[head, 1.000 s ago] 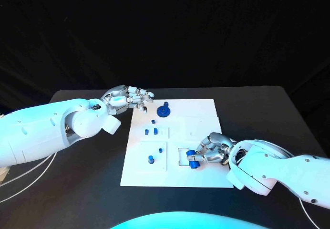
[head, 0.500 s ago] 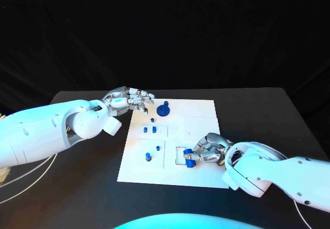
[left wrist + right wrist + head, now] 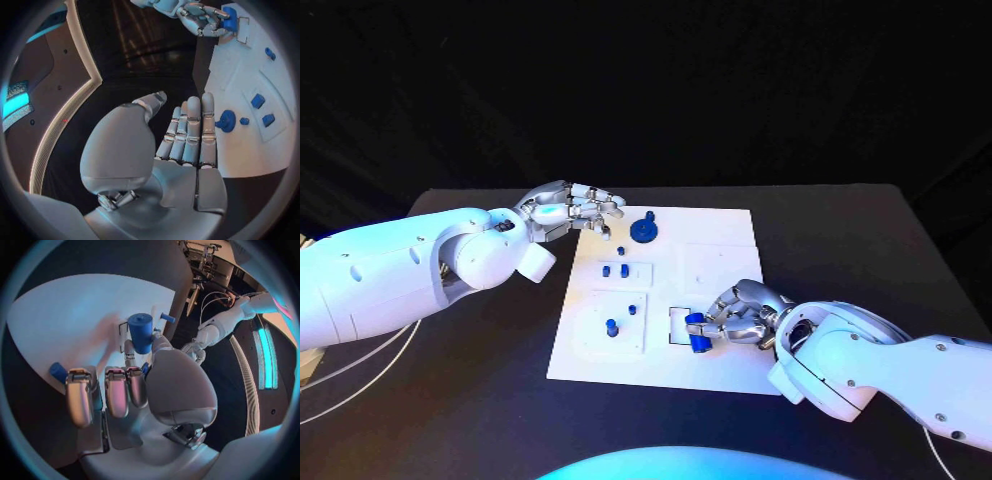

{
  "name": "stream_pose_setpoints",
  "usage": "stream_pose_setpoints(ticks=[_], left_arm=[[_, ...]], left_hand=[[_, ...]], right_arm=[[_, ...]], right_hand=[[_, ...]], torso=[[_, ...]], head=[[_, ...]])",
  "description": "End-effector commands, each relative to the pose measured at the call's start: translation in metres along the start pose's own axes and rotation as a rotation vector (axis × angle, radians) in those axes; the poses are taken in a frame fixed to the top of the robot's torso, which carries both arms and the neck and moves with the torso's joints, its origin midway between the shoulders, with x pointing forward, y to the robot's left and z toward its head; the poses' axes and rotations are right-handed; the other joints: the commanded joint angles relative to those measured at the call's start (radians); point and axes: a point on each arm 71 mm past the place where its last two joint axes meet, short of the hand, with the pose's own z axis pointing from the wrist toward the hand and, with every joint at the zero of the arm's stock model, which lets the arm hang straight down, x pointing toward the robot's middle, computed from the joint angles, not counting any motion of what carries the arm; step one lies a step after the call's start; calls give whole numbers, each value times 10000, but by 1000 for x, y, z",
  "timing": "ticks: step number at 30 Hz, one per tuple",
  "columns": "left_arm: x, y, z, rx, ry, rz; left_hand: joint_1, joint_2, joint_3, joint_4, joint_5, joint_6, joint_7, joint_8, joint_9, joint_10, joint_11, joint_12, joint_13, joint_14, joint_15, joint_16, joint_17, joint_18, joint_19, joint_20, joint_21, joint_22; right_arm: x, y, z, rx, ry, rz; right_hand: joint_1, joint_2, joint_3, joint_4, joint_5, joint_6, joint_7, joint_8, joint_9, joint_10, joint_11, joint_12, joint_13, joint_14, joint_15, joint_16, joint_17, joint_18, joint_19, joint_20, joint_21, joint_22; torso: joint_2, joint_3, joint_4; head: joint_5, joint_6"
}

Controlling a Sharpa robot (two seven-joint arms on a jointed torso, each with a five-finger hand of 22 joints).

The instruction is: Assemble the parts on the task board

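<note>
Now right hand (image 3: 740, 318) grips a blue cylinder part (image 3: 140, 332) over the task board (image 3: 718, 262); left hand (image 3: 571, 210) empty, fingers loosely spread.

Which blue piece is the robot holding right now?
The blue cylinder at the near right of the task board, held in the right hand. The other blue pieces sit on the board untouched; the left hand holds nothing.

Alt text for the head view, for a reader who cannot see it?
The right hand holds a blue cylinder over the near edge of the white task board on a black table. The left hand hovers, holding nothing, at the board's far left corner.
</note>
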Motion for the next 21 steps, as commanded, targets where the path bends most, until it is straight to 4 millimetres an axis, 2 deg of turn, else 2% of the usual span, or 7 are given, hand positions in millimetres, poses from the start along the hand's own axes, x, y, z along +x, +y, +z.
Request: stream_pose_setpoints(ticks=[1,6,10,21], left_arm=[[2,-1,0,42,193,-100],[2,0,0,31,194,-100],[2,0,0,20,209,-104],[2,0,0,5,220,-107]], left_hand=[[-40,11,-58,-18,12,-51,10,39,-16,-97,-3,56,-11,-51,24,-22,-13,51,55,14,-36,-9],[-40,11,-58,-18,12,-51,10,39,-16,-97,-3,56,-11,-51,24,-22,-13,51,55,14,-36,-9],[-42,15,-65,-10,11,-52,11,42,-17,-100,-2,58,-11,-52,25,-22,-13,50,59,14,-43,-14],[-42,15,-65,-10,11,-52,11,42,-17,-100,-2,58,-11,-52,25,-22,-13,50,59,14,-43,-14]], right_arm=[[0,3,0,-228,-63,-92],[0,4,4,-205,10,-176],[1,6,7,-205,50,-231],[1,9,15,-188,-35,-336]], right_hand=[[134,-7,47,7,64,116,-165,37,31,630,-65,-23,2048,904,-56,9,1986,-102,991,-81,21,2582],[120,-22,45,22,38,115,-158,38,31,633,-63,-20,2052,905,-59,11,1991,-103,991,-84,24,2583],[68,-39,44,38,-101,108,-149,41,30,630,-56,-31,2047,902,-56,5,1979,-101,988,-88,13,2580],[-54,-38,30,47,-273,113,-141,53,33,632,-48,-37,2050,907,-51,11,1998,-104,993,-88,29,2584]], torso=[[2,4,4],[-2,-7,-5],[1,5,6],[4,3,0]], head=[[1,4],[-5,4],[6,-6],[7,-13]])
